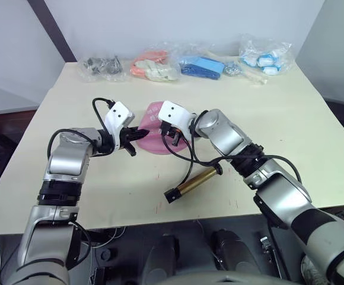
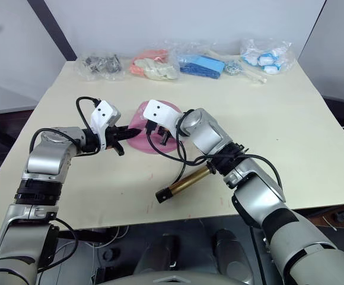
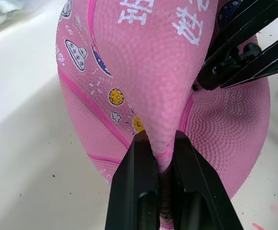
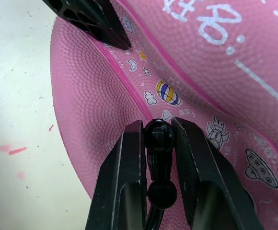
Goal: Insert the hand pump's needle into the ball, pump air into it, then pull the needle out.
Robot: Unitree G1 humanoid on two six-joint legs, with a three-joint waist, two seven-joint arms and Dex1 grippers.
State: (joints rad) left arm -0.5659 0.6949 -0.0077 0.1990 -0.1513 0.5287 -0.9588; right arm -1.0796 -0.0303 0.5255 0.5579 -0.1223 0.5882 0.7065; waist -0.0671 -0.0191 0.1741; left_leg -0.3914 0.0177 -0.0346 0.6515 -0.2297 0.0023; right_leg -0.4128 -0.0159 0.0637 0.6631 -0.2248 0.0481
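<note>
The pink ball (image 1: pixel 154 141), dented flat and printed with small pictures, lies at the table's middle. My left gripper (image 1: pixel 140 135) is shut on a folded ridge of the ball (image 3: pixel 148 62) from its left side. On the ball's right side, my right gripper (image 4: pixel 158 127) is shut on the black fitting (image 4: pixel 158 136) at the hose end and holds it against the ball's skin (image 4: pixel 215 62). The needle is hidden behind that fitting. The gold hand pump (image 1: pixel 191 182) lies on the table nearer to me, its black hose (image 1: pixel 189 163) looping up to my right gripper (image 1: pixel 173 135).
Along the table's far edge lie clear bags: grey parts (image 1: pixel 101 66), orange and white items (image 1: pixel 154 65), blue items (image 1: pixel 201 65), white and blue items (image 1: pixel 266 56). The table's front edge (image 1: pixel 130 224) runs close below the pump.
</note>
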